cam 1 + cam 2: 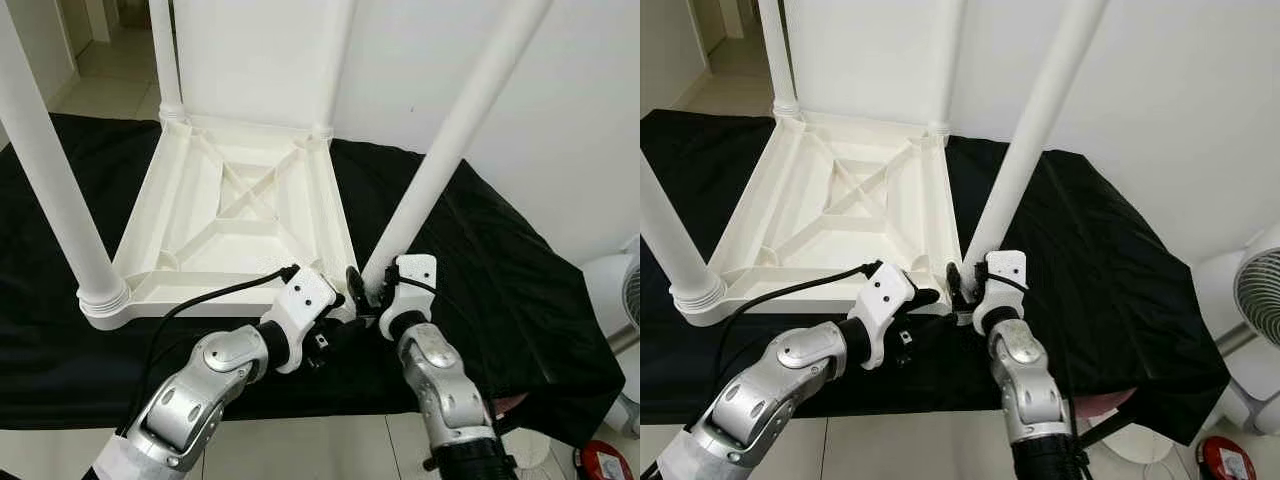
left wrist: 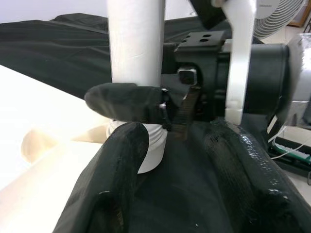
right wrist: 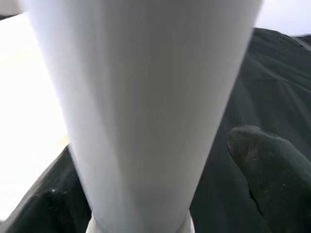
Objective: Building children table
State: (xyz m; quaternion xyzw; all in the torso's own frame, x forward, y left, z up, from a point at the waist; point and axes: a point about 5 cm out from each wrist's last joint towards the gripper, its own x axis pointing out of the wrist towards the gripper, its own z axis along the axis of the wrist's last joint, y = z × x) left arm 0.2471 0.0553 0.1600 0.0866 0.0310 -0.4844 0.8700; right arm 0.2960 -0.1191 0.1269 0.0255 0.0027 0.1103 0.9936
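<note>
The white table top [image 1: 840, 210] lies upside down on a black cloth [image 1: 1110, 290], its ribbed underside facing up. Four white legs stand at its corners. The leg [image 1: 1025, 130] at the near right corner tilts away from vertical, and both grippers meet at its base. The right gripper [image 1: 962, 285] is at the base of this leg, one black finger [image 1: 953, 279] showing beside it. The left gripper [image 1: 932, 297] reaches in from the left of the right gripper, its tip just beside the same corner. A black cable [image 1: 790, 290] runs along the left arm. A white fan [image 1: 1255, 300] stands well to the right of both grippers, past the cloth edge.
</note>
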